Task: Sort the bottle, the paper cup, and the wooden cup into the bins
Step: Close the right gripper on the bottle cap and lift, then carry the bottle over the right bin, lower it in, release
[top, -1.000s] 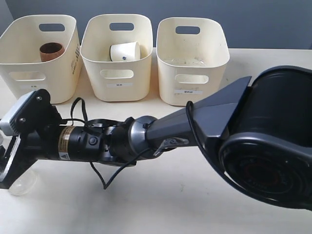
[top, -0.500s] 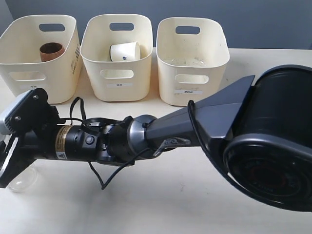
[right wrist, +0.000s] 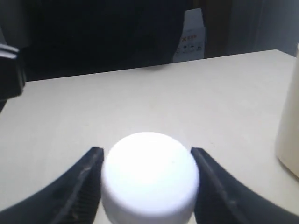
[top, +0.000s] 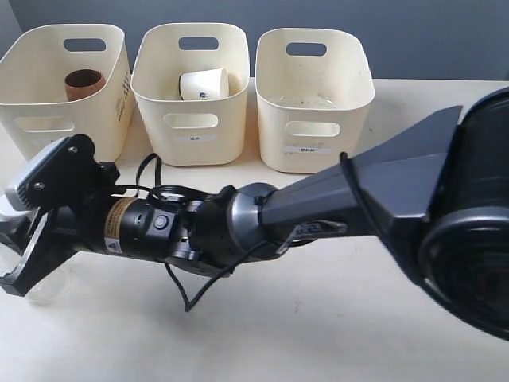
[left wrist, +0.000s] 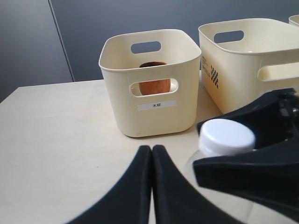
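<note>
The clear bottle point(top: 46, 285) stands at the table's near left, its white cap point(right wrist: 149, 172) between the fingers of my right gripper point(top: 28, 259), which reaches across from the right. Those black fingers point(left wrist: 243, 170) are on either side of the cap point(left wrist: 227, 136) itself. My left gripper point(left wrist: 152, 151) is shut on nothing, just beside the bottle. The wooden cup point(top: 83, 79) lies in the left bin point(top: 64, 127). In the middle bin point(top: 191, 151) lies the paper cup point(top: 203, 84). The right bin point(top: 314, 95) holds neither cup.
The right arm's long dark body point(top: 334, 207) spans the table in front of the bins, with a looped black cable point(top: 179, 286) hanging under it. The labelled left bin point(left wrist: 149, 93) stands just beyond the bottle.
The right arm's wrist has shifted slightly up and to the right in the exterior view, and the bottle's base has moved a little with it. The bins and cups have not moved.
</note>
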`<state>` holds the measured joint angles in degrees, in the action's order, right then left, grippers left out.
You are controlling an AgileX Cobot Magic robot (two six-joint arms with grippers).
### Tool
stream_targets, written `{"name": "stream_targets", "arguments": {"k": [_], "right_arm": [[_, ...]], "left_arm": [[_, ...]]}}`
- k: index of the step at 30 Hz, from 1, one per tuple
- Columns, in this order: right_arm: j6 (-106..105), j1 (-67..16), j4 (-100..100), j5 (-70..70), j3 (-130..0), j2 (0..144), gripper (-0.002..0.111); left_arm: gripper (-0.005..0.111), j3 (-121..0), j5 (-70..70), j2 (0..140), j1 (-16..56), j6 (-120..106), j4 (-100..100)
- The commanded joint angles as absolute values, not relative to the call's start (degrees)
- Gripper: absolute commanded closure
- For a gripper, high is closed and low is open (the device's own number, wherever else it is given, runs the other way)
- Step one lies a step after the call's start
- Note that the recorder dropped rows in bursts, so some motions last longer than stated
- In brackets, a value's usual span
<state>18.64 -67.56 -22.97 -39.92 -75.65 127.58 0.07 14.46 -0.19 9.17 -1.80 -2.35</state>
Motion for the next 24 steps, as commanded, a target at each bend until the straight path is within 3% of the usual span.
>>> {"name": "stream_targets", "arguments": {"k": [1,14,19,24], "right_arm": [[11.21,-67.31,-15.83,-43.56,-66.54,121.82,0.109],[-10.09,-67.31,1.08,-43.21,-51.05,101.91,0.109],[-36.37,-67.31,21.14,-33.02,-48.79,86.10,0.109],[-61.88,-67.31,40.86,-31.44,-48.79,73.81,0.109]], "left_arm": [[0.107,0.00,13.67,0.00,9.22,-1.63,-2.45],[0.107,0.00,13.67,0.00,9.22,-1.63,-2.45],[0.107,0.00,13.67,0.00,9.22,-1.63,-2.45],[0.107,0.00,13.67,0.00,9.22,-1.63,-2.45]]}}
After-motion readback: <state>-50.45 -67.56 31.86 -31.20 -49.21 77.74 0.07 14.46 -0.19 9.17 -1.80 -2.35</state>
